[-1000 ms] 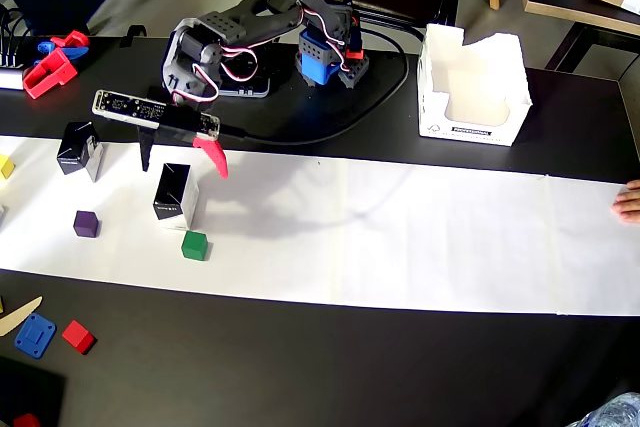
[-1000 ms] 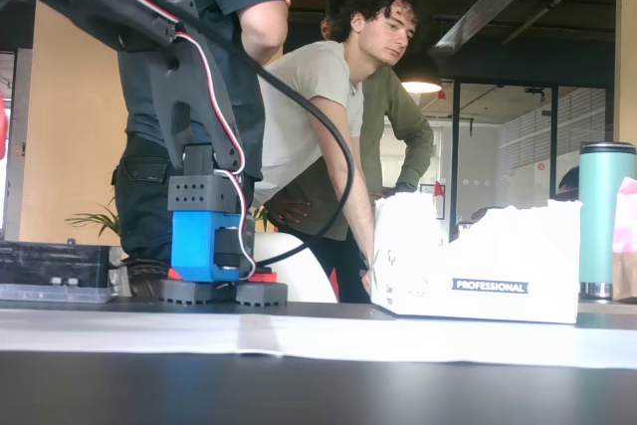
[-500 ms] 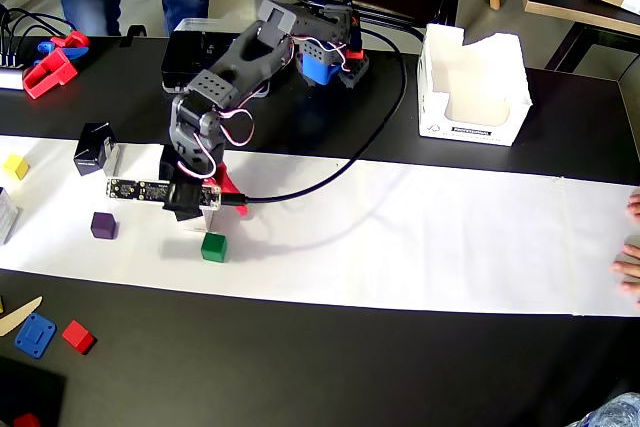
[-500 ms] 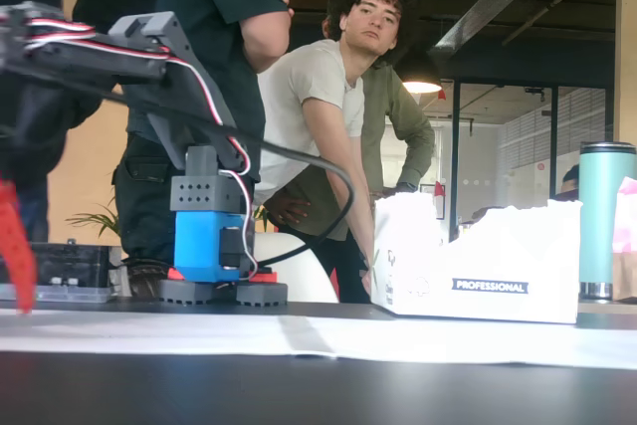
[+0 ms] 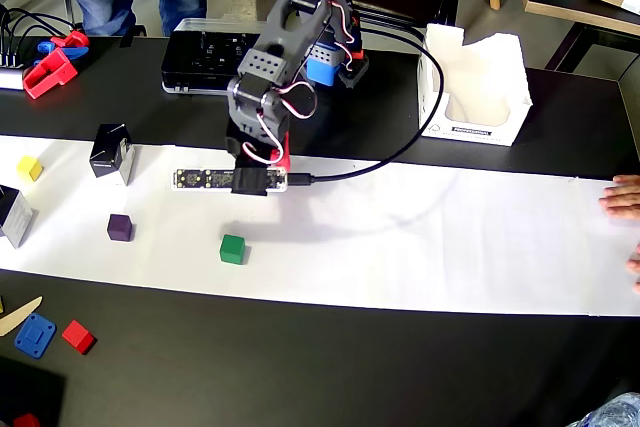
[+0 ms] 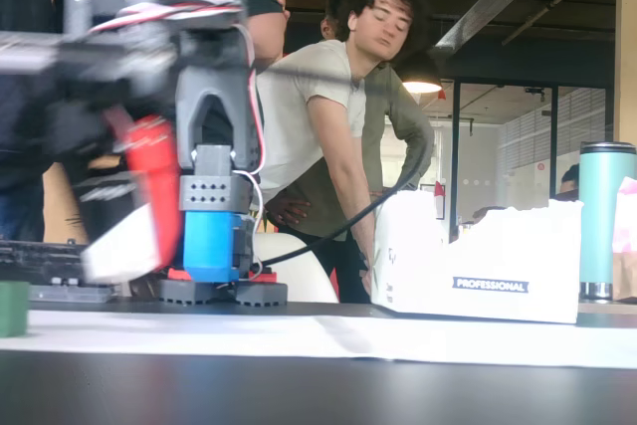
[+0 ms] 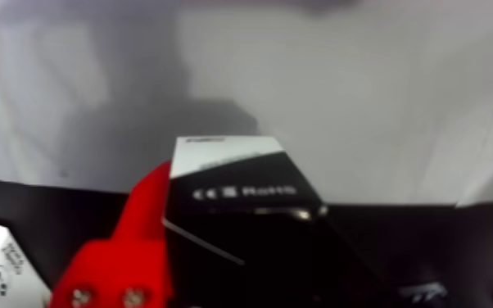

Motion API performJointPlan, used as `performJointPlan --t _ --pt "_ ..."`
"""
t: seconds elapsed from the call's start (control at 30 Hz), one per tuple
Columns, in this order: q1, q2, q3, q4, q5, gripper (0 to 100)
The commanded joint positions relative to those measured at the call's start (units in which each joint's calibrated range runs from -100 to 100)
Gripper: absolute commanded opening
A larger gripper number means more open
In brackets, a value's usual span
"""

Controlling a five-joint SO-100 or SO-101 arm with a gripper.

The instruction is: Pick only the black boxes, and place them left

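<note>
Box (image 7: 246,209) sits pinched in my claw (image 7: 176,237), frame centre. Green cube (image 5: 232,248) lies lower left; white bin (image 5: 470,97), upper right, looks empty.

Black table (image 5: 330,367) under white paper strip (image 5: 450,237) with cubes, boxes.

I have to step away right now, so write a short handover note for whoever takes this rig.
Gripper: shut on a black box, lifted off the white paper strip, seen clearly in the wrist view.
Other black boxes: one upright on the strip's left part, another at the overhead view's left edge.
White bin: on the dark table right of the arm; no box visible inside.
Done: first box picked.
Left: carry it to the bin, release, then fetch the other two. Leave the green cube, purple cube and yellow cube.
</note>
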Motion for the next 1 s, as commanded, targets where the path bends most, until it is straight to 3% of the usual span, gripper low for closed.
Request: performJointPlan --t 0.0,0.2,0.47,0.67,0.77,0.97 --pt "-12.6 -23.1 8.6 0.5 -6.9 10" --pt "-38.5 -34.9 11.0 0.6 -23.1 10" --pt "-63.5 -36.7 5.8 0.6 -38.6 10" --pt "-84.1 -36.6 -7.4 7.1 -46.8 10" --pt "-94.1 -36.6 -8.4 8.1 -47.6 10" --pt "-105.4 -31.6 -9.4 8.1 -51.9 10"
